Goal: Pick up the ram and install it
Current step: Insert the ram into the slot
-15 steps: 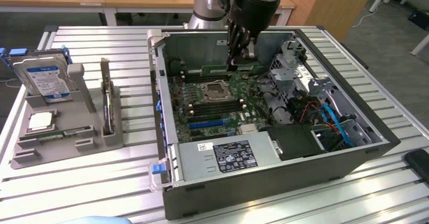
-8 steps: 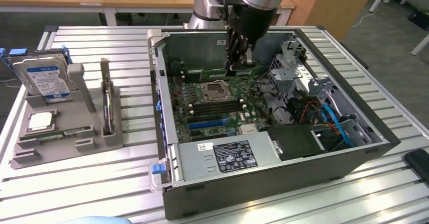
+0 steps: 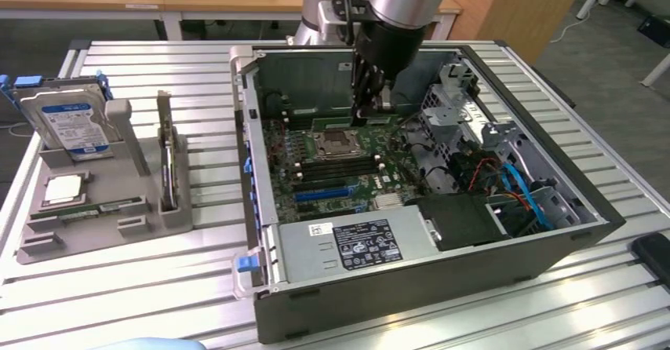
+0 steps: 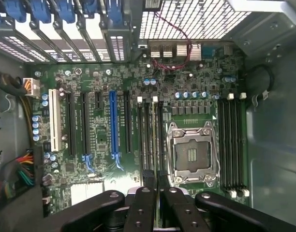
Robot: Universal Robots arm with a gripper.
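Holding the ram (image 3: 337,120) in nearly closed jaws, the gripper (image 3: 365,118) stands inside the computer case (image 3: 419,287), over the memory slots beside the processor socket (image 3: 337,142). In the wrist view, the fingers (image 4: 144,212) line up with a slot. Pickup is done; seating cannot be confirmed.

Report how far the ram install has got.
Done: the ram is off the tray and inside the case. In hand: the gripper holds it over the motherboard's memory slots. Left: it does not look seated yet.
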